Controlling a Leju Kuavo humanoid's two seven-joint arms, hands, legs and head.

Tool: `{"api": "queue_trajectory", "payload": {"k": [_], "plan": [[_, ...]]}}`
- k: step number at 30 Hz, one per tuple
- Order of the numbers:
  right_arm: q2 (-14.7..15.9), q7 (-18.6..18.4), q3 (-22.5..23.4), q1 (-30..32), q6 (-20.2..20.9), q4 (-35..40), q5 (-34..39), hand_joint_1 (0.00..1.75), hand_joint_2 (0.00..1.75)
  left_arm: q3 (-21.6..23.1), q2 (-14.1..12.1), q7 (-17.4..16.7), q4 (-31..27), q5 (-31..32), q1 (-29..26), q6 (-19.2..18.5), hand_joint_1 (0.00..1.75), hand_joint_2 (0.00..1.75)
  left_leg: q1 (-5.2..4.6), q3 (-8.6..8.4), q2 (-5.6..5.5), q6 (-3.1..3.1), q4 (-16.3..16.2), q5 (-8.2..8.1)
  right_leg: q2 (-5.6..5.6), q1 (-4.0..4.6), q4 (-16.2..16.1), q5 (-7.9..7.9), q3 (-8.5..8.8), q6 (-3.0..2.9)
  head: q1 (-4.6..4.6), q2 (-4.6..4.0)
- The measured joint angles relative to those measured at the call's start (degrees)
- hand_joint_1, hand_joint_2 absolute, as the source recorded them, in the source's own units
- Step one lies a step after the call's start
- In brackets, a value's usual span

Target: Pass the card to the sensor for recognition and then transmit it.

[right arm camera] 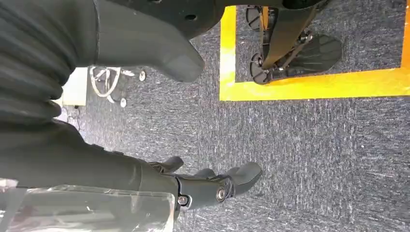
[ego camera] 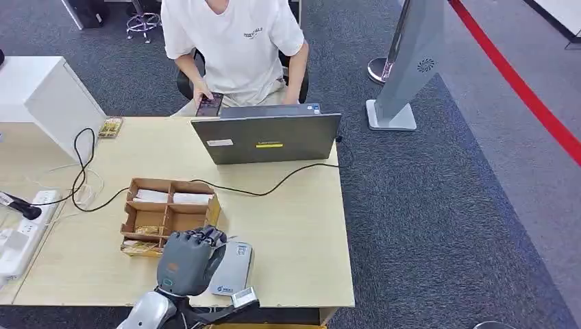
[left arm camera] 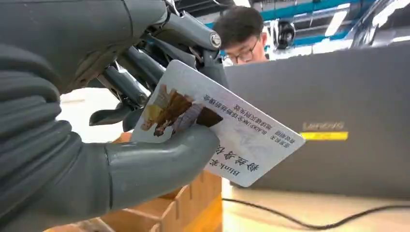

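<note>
My left hand [ego camera: 185, 259] hovers over the near edge of the wooden table, right above the grey card sensor [ego camera: 233, 269]. In the left wrist view that hand [left arm camera: 72, 145] pinches a white card [left arm camera: 227, 128] with a coloured picture and printed text between its thumb and fingers; the card is tilted. The hand hides the card in the head view. My right hand [right arm camera: 145, 111] hangs beside my body over grey carpet, its fingers apart and nothing in them.
A cardboard divider box [ego camera: 168, 214] with cards stands just beyond the sensor. A grey laptop [ego camera: 268, 137] sits at the table's far edge, a person [ego camera: 233, 48] seated behind it. Black cables [ego camera: 274, 184] cross the table; a power strip [ego camera: 20, 236] lies left.
</note>
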State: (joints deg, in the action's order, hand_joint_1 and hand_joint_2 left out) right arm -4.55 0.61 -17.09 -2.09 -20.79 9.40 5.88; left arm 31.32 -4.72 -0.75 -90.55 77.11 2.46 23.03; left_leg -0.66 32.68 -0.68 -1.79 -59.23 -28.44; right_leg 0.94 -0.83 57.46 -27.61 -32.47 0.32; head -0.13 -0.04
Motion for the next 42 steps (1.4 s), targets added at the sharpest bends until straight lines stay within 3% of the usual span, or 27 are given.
{"api": "queue_trajectory", "payload": {"k": [10,27,30,36,42], "plan": [[-0.02,-0.44,0.00,0.18,-0.05,-0.04,-0.02,0.00,1.75,2.78,-1.37,-4.72,0.59,0.87,2.40,-10.94,1.75,1.75,0.00,0.00,0.01,0.00,0.00,0.00,0.00,0.00,0.00,0.00,0.00,0.00,0.02,0.00],[-0.02,-0.81,0.00,0.22,0.04,-0.15,-0.13,0.00,1.75,3.91,-2.34,-5.79,2.97,0.28,3.37,-12.32,1.75,1.75,0.00,0.01,0.00,0.00,0.00,0.00,0.00,0.00,0.00,0.00,-0.01,0.00,0.02,0.00],[-0.02,-0.92,0.00,0.23,0.04,-0.15,-0.15,0.00,1.75,4.09,-2.62,-6.23,3.24,0.08,3.54,-14.40,1.75,1.75,0.00,0.01,0.01,0.00,0.00,0.00,0.00,0.00,0.00,0.00,-0.01,0.00,0.02,0.00],[-0.02,-1.07,0.00,0.24,0.00,-0.17,-0.26,0.00,1.75,5.57,-4.11,-6.75,4.68,-0.70,4.42,-17.52,1.75,1.75,0.00,0.01,-0.01,0.00,0.00,0.00,-0.01,0.00,0.00,0.00,0.00,0.00,0.02,0.00],[-0.02,-1.64,0.00,0.30,-0.42,-0.20,0.00,0.00,1.75,8.09,-8.43,-6.88,4.22,-5.14,8.43,-25.53,1.75,1.75,0.01,-0.06,-0.01,0.01,0.01,0.01,-0.02,0.01,0.01,0.01,0.06,-0.01,0.02,0.00]]}}
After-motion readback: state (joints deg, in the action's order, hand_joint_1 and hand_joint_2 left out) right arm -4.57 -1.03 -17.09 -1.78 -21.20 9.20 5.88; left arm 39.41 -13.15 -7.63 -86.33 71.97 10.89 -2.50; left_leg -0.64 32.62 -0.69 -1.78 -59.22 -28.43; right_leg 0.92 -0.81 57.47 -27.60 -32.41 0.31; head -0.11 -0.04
